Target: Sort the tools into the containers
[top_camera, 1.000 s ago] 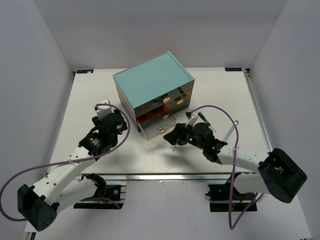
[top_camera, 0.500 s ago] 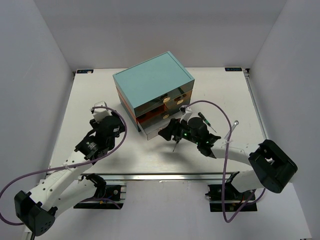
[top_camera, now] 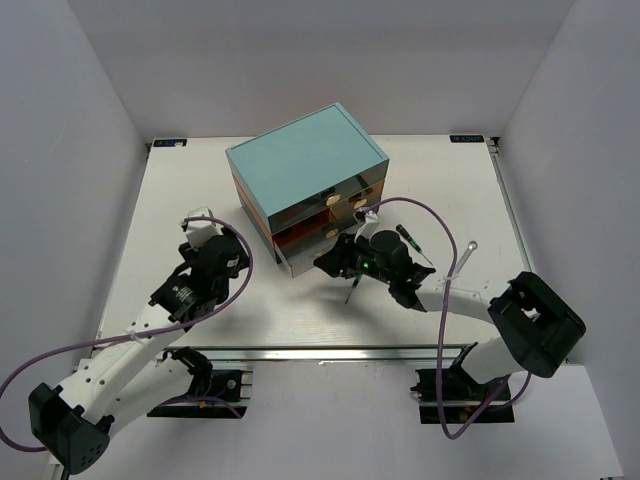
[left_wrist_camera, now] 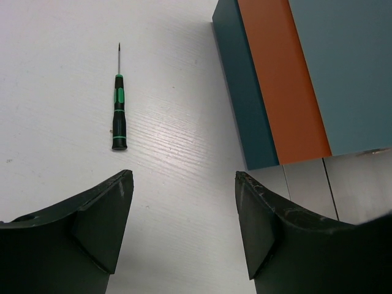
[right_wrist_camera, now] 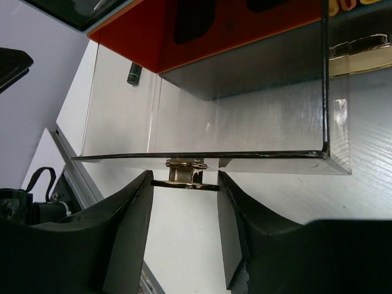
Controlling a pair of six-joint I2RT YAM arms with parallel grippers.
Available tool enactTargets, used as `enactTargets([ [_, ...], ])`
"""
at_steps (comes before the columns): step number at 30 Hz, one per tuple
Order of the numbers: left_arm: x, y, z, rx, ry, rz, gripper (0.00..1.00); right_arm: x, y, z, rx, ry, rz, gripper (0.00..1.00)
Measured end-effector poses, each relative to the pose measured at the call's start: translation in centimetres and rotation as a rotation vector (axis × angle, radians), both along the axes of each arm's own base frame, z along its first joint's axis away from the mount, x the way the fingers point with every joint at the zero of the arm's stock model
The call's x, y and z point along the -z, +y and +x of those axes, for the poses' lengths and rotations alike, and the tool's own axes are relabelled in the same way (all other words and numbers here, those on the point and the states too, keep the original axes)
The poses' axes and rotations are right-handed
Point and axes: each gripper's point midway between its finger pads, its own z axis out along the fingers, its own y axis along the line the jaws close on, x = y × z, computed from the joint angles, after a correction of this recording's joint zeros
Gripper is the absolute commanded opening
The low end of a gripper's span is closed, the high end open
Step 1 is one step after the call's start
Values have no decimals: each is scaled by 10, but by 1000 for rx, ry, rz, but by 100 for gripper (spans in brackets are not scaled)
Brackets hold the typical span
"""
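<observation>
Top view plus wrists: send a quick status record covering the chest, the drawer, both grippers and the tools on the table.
chest: teal top, angled, mid-table
bottom drawer: pulled out
right gripper: jaws either side of drawer knob, contact unclear
left gripper: open, empty, over table beside chest
left screwdriver: flat on table, ahead of left gripper
right screwdriver: on table by right arm

From the right wrist, the chest (right_wrist_camera: pixel 147 43) ran off the top edge, and a screwdriver (right_wrist_camera: pixel 134 75) behind the drawer (right_wrist_camera: pixel 245 122) showed only its handle end. Whether the right claw (right_wrist_camera: pixel 184 184) truly touched the knob (right_wrist_camera: pixel 184 173) could not be told. From above, a silver thing (top_camera: pixel 468 247) on the counter (top_camera: pixel 200 180) was too small to name.
</observation>
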Motion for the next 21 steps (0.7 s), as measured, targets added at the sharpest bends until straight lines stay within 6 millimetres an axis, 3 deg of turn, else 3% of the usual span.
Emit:
enactTargets([
  [5,5,0,-1,0,8,2,77,-2,-4,-4,2,-4,2,32],
  [11,8,-2,1,5,14,3,78,0,-21,-22,-3,3,4,32],
  [18,15,-6,6,17,34,21,79,1,-32,-35,-8,8,11,42],
  [21,19,-6,10,16,47,37,79,3,-34,-37,-9,10,9,52],
])
